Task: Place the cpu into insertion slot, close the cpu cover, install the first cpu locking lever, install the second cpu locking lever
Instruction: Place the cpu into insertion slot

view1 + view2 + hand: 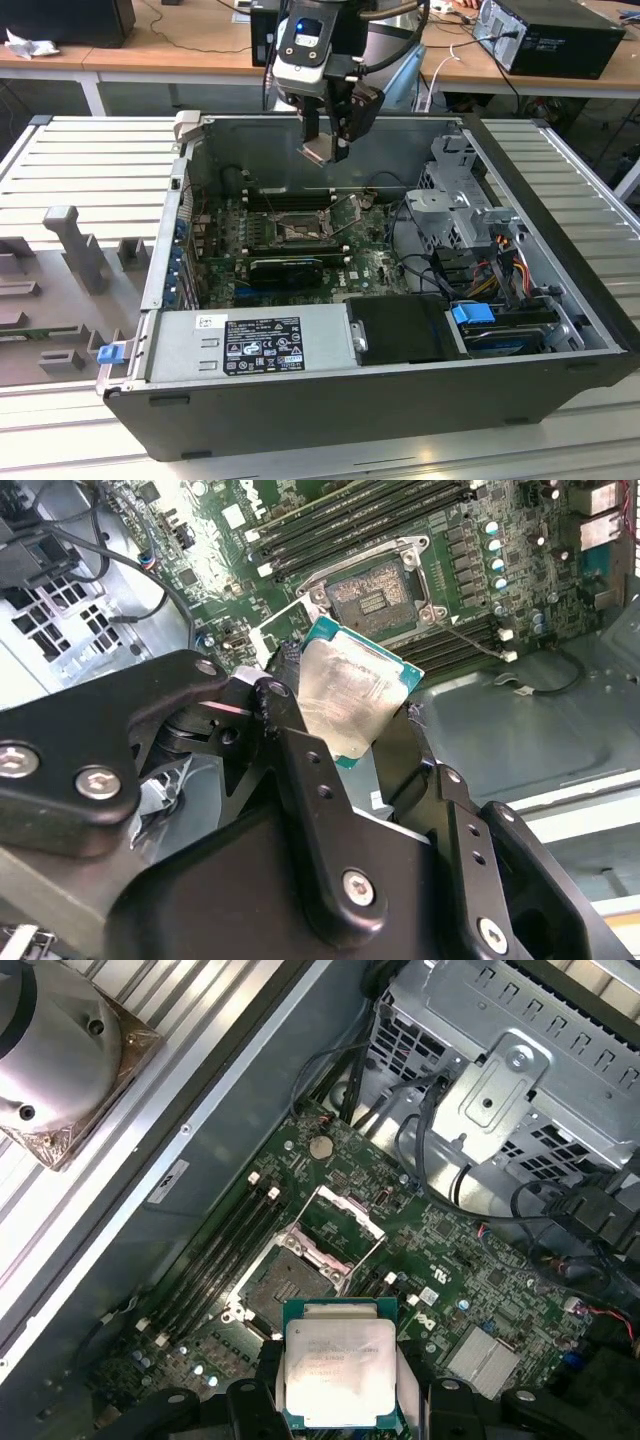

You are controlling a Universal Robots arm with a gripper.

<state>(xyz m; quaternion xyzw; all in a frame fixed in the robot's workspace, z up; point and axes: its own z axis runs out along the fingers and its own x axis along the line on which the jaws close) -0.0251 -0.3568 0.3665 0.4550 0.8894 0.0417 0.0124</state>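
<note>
My gripper [330, 148] hangs over the open computer case, shut on the cpu [318, 152] at two opposite edges. Both wrist views show the chip between the black fingers [285, 685]: its silver top [340, 1365] in one, its paler face [350, 695] in the other. It is held well above the green motherboard [375, 262]. Below lies the insertion slot [285, 1282] [375, 590] [300, 232], bare and dark. The cpu cover [345, 1225] stands tilted up at one side of the slot. A thin wire lever [345, 208] rises beside it.
Long black memory slots [215, 1250] flank the slot. A black graphics card [285, 268] lies in front of it in the exterior view. A metal drive cage [460, 205] with cables stands at the exterior view's right, the power supply [250, 345] at the front. The case walls [400, 135] close in the area.
</note>
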